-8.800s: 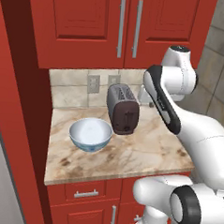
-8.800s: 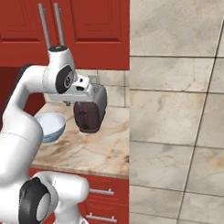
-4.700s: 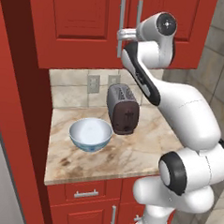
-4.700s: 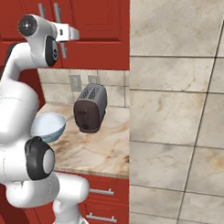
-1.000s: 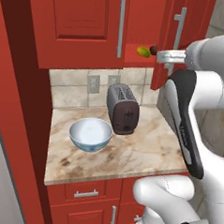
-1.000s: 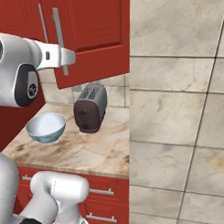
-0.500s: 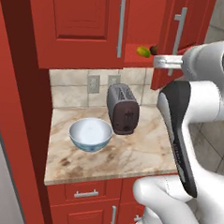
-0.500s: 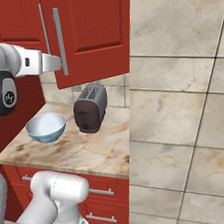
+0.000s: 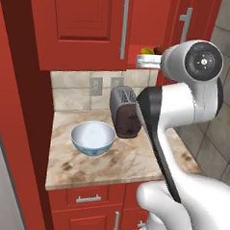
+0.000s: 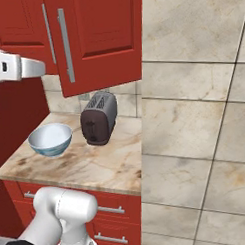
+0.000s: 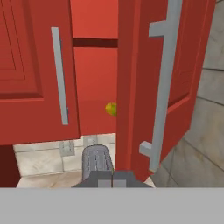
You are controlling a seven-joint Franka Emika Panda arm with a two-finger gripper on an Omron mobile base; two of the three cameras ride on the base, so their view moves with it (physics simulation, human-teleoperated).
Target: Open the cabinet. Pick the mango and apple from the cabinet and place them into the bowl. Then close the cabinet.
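The cabinet's [image 9: 88,28] left door is closed. Its right door [image 10: 99,40] stands swung out, with the long bar handle [image 11: 164,83] on its front. Through the gap, the yellow-green mango [image 11: 110,108] lies on the red shelf. It also shows beside the dark apple [image 9: 158,49], as the mango [image 9: 147,50] just above my hand. My gripper [image 11: 112,178] is shut with nothing in it. It hovers in front of the opening, clear of the door handle, as the gripper [image 9: 139,60]. The pale blue bowl [image 9: 92,137] sits on the counter below.
A dark toaster [image 9: 127,110] stands on the marble counter [image 9: 133,161] right of the bowl, under the open door. Tiled wall [image 10: 194,117] bounds the right side. Lower red cabinets [image 9: 90,200] run beneath. A tall red panel [image 9: 19,130] closes the left.
My hand has drawn back leftward, away from the open right door's handle. The door stays swung out. The fingers stay shut.
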